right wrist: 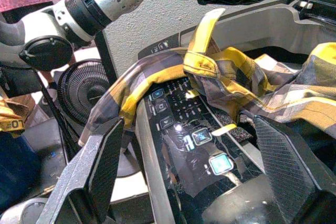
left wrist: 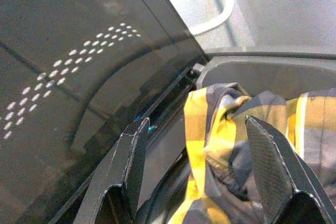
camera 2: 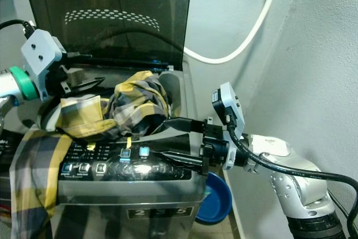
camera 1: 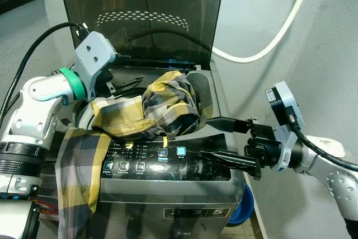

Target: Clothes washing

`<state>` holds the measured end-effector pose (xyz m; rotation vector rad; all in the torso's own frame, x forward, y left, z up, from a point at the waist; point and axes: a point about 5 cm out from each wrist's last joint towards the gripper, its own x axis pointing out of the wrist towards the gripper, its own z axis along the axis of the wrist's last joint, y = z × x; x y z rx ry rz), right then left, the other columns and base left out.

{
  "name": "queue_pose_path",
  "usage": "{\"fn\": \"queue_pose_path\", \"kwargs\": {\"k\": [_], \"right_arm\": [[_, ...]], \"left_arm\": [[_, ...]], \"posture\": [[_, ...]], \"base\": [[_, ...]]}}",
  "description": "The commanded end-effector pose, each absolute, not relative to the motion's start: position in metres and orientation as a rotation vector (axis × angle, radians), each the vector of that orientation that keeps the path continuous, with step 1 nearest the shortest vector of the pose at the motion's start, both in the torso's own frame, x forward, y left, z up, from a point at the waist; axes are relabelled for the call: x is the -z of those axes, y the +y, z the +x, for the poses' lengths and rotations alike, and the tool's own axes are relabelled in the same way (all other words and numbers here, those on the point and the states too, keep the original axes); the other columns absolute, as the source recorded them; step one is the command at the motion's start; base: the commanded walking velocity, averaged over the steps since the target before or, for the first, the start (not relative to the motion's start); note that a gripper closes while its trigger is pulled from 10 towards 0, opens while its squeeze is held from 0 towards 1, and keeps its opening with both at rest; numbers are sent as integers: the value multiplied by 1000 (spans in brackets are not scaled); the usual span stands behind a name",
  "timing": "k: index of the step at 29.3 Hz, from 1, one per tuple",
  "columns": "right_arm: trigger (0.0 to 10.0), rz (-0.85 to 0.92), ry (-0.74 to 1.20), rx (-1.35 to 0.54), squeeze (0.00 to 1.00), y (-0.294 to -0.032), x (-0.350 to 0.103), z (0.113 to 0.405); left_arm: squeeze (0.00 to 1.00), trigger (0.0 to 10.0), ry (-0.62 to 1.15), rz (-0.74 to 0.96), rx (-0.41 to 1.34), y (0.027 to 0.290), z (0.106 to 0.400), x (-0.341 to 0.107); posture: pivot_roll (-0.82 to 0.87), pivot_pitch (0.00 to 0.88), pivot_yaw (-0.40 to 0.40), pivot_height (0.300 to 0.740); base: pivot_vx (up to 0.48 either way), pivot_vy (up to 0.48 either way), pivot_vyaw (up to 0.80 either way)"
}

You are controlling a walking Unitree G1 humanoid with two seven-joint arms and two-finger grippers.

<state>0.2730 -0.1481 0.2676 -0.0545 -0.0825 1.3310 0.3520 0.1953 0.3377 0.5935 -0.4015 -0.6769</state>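
White walls enclose a top-loading washing machine (camera 1: 168,194), lid (camera 1: 145,15) raised. Nearest, the right gripper (camera 1: 215,138) hovers over the control panel (camera 1: 168,163) — fingers apart, holding nothing. A yellow-and-grey plaid shirt (camera 1: 162,104) heaps in the tub mouth (one part trails down the front). Beyond, the left gripper (camera 1: 126,85) gapes at the tub's rear edge.

A plaid shirt (camera 1: 128,121) drapes over the washing machine (camera 1: 168,194) (lid raised), covering its front-left corner.
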Motion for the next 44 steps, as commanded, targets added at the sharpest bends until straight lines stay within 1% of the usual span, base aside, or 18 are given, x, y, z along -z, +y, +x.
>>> {"fn": "queue_pose_path", "kwargs": {"k": [1, 7, 18, 20, 23, 25, 26, 27, 28, 32, 36, 37, 38, 40, 41, 42, 43, 44], "right_arm": [[10000, -65, -79, -1357, 0, -143, -268, 270], [10000, -67, -78, -1357, 0, -142, -268, 272], [10000, -72, -72, -1354, 0, -142, -266, 272], [10000, -74, -69, -1353, 0, -142, -266, 272], [10000, -76, -65, -1351, 0, -142, -265, 272], [10000, -77, -63, -1351, 0, -142, -264, 273], [10000, -77, -62, -1350, 0, -142, -264, 273], [10000, -78, -62, -1349, 0, -141, -264, 274], [10000, -78, -62, -1349, 0, -141, -264, 274], [10000, -79, -63, -1351, 0, -141, -264, 273], [10000, -79, -64, -1352, 0, -141, -264, 272], [10000, -92, -81, -1335, 0, -140, -265, 273], [10000, -92, -81, -1335, 0, -140, -265, 273], [10000, -98, -127, -1257, 0, -136, -269, 281], [10000, -98, -127, -1257, 0, -136, -269, 281], [10000, -106, -141, -1239, 0, -130, -269, 282], [10000, -106, -141, -1239, 0, -130, -269, 282], [10000, -141, -141, -1202, 0, -122, -266, 286]], "left_arm": [[0, 10000, -420, 581, 684, 195, 350, -342], [0, 10000, -453, 500, 682, 192, 347, -341], [0, 10000, -452, 455, 611, 194, 347, -339], [0, 10000, -448, 459, 583, 194, 347, -337], [0, 10000, -427, 485, 488, 199, 352, -336], [0, 10000, -433, 485, 487, 199, 353, -337], [0, 10000, -453, 481, 544, 193, 352, -338], [0, 10000, -464, 454, 708, 177, 345, -337], [0, 10000, -466, 458, 759, 172, 342, -336], [0, 10000, -456, 466, 812, 167, 337, -336], [0, 10000, -463, 491, 809, 168, 335, -339], [0, 10000, -488, 517, 736, 174, 334, -348], [0, 10000, -488, 517, 736, 174, 334, -348], [0, 10000, -518, 595, 432, 197, 337, -368], [0, 10000, -518, 595, 432, 197, 337, -368], [0, 10000, -504, 630, 298, 208, 335, -371], [0, 10000, -504, 630, 298, 208, 335, -371], [0, 10000, -471, 634, 228, 215, 328, -368]], "posture": [[24, 79, -3, 740], [23, 77, -9, 740], [21, 79, -10, 740], [21, 80, -11, 740], [24, 80, -14, 740], [27, 80, -15, 740], [25, 79, -13, 740], [24, 78, -11, 740], [24, 78, -11, 740], [22, 77, -9, 740], [18, 76, -4, 740], [18, 76, 2, 740], [18, 76, 2, 740], [19, 71, 11, 740], [19, 71, 11, 740], [18, 69, 11, 740], [18, 69, 11, 740], [20, 70, 13, 740]], "base": [[0, 255, 0], [0, 480, 0], [0, 0, 0], [0, 0, 0], [0, 0, 0], [0, 0, 0], [0, 0, 0], [0, 0, 0], [0, 0, 0], [0, 0, 0], [0, 0, 0], [0, 0, 0], [0, 0, 0], [0, 0, 0], [0, 0, 0], [0, 0, 0], [0, 0, 0], [0, 0, 0]]}}
